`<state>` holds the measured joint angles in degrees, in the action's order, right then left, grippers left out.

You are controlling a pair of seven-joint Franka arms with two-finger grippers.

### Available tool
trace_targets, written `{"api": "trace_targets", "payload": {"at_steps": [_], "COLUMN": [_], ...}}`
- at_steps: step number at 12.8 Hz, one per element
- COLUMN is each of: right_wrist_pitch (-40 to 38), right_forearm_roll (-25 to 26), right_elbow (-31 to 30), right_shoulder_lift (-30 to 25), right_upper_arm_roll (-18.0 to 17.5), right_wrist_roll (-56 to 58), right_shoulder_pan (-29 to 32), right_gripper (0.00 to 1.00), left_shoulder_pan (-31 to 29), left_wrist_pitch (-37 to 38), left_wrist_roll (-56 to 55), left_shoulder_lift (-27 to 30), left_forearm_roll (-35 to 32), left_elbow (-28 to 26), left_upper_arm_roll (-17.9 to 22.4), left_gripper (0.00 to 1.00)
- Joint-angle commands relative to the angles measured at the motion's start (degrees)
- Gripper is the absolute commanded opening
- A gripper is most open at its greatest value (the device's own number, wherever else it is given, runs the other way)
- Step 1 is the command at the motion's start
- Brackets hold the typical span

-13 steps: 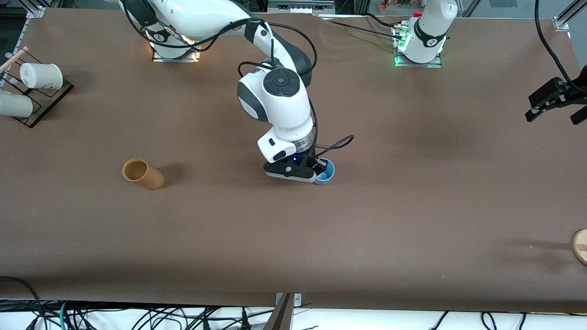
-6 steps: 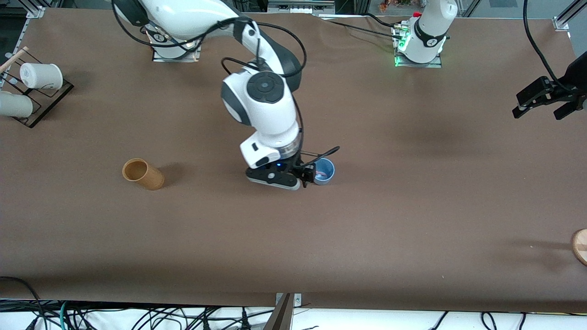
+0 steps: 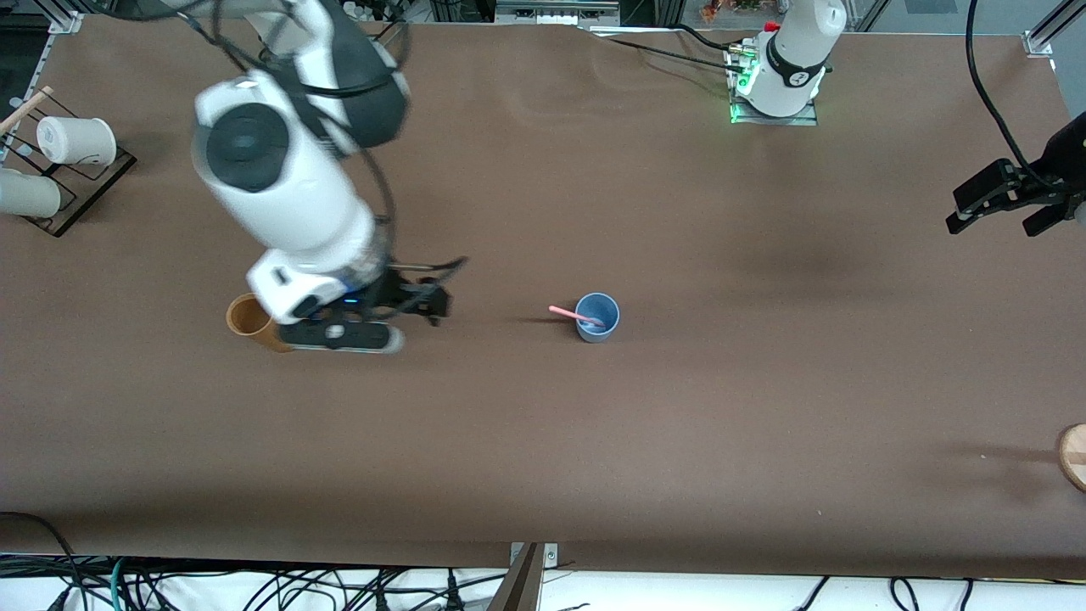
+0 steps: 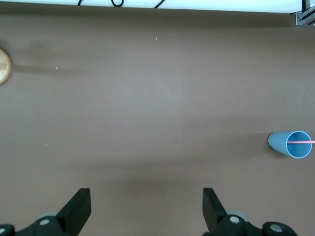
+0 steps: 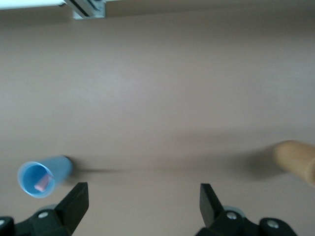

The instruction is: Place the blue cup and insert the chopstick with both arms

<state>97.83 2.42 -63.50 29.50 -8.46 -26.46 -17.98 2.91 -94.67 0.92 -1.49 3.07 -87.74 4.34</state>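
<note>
The right claw [image 3: 416, 304] has let go and swung away toward the tan cup [image 3: 251, 320], wide open and empty. The chopstick [image 3: 575, 316] now leans in the blue cup [image 3: 597, 316] mid-tabletop [image 3: 764, 407], so the job looks done. The left claw [image 3: 1010, 199] waits wide open and empty over its end.

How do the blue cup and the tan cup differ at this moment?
The blue cup is light blue plastic; the tan cup looks wooden. The blue cup holds the pink chopstick, leaning over its rim; nothing shows in the tan cup. The blue cup stands in the open; the right gripper partly hides the tan cup. Both stand upright, mouths open.
</note>
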Motion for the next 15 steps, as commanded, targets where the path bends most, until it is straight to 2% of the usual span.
{"api": "trace_targets", "payload": {"at_steps": [1, 5, 7, 9, 15], "right_wrist_pitch": [-1.1, -4.2, -5.4, -6.2, -7.7], "right_forearm_roll": [-1.8, -1.8, -1.7, -1.7, -1.7], "right_elbow": [-17.0, -28.1, -30.2, -30.2, -30.1], "right_shoulder_lift": [-14.5, -26.3, -29.4, -29.6, -29.8], "right_upper_arm_roll": [-1.2, -0.3, 1.2, 2.2, 2.2], "right_wrist_roll": [12.4, 22.6, 22.7, 22.9, 22.9], "right_shoulder_pan": [7.3, 13.5, 13.5, 13.5, 13.5], "right_gripper": [1.00, 1.00, 1.00, 1.00, 1.00], "left_shoulder_pan": [0.9, 0.7, -0.1, -0.2, -0.7], "left_wrist_pitch": [1.3, 1.9, 2.0, 2.1, 2.1], "left_wrist_roll": [-0.7, -0.7, -0.7, -0.7, -0.7], "left_shoulder_lift": [-2.7, -2.7, -2.7, -2.7, -2.8], "left_forearm_roll": [0.5, 0.5, 0.6, 0.6, 0.6], "left_elbow": [4.5, 4.5, 4.4, 4.2, 4.3], "left_upper_arm_roll": [0.1, 0.1, 0.3, 0.6, 0.7], "left_gripper": [1.00, 1.00, 1.00, 1.00, 1.00]}}
